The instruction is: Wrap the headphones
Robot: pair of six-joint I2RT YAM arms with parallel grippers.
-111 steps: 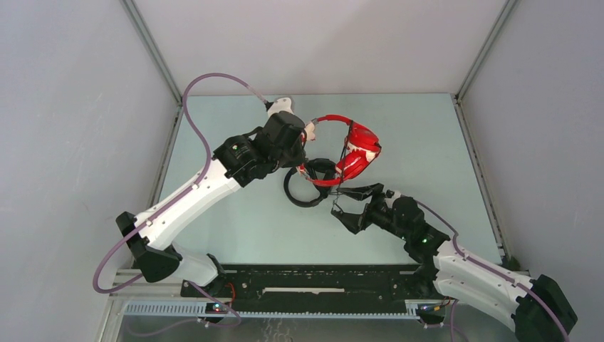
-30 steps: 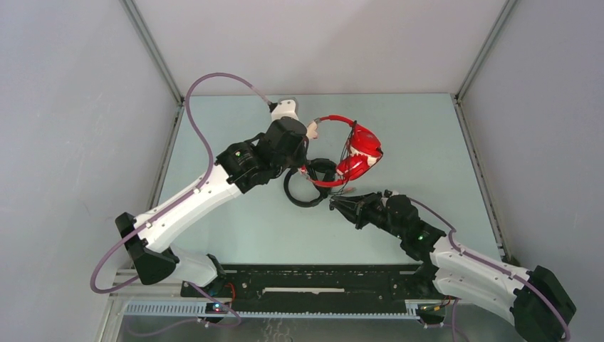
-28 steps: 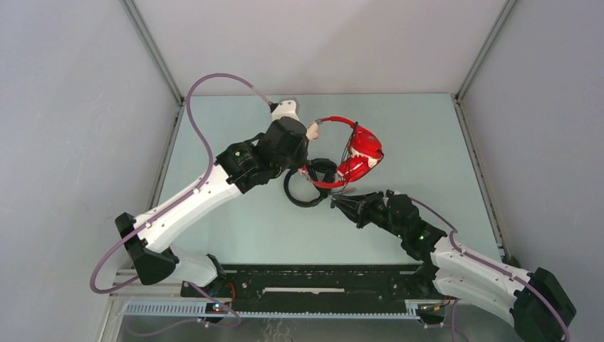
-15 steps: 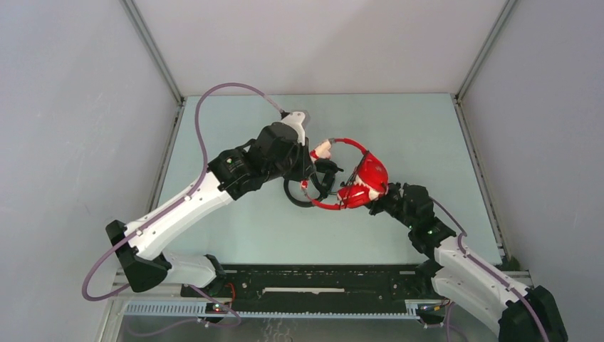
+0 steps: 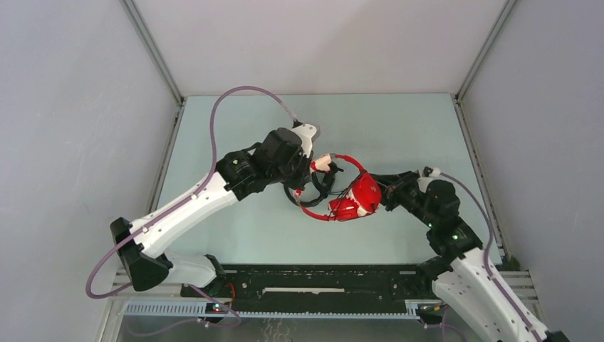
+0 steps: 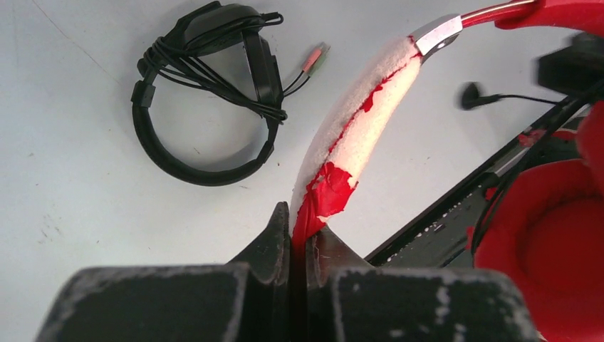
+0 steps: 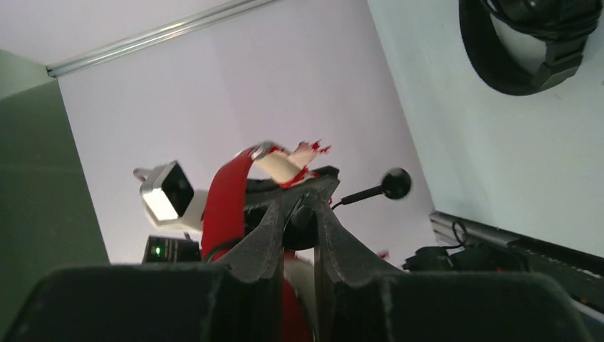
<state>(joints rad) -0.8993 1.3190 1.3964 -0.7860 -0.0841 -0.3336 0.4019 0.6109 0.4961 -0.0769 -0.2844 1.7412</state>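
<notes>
The red headphones [image 5: 360, 196] hang above the table between both arms, earcups together at the lower right. My left gripper [image 5: 318, 165] is shut on the worn, foam-showing end of the headband [image 6: 356, 128]; its jaws [image 6: 298, 217] pinch the torn red cover. My right gripper [image 5: 381, 197] presses in from the right and is shut on the earcup part, with red and white showing between its fingers [image 7: 299, 203]. The thin dark cable [image 6: 527, 142] runs across the earcup [image 6: 541, 249]. A small black microphone boom [image 7: 395, 182] sticks out.
Black headphones [image 6: 203, 167] with their cable wound round them lie on the table under the left gripper, partly hidden in the top view [image 5: 293, 199]. The black rail [image 5: 299, 288] runs along the near edge. Grey walls close in three sides.
My left arm carried the red headphones a little nearer. My right gripper swung from below the earcups round to their right side and took hold there.
</notes>
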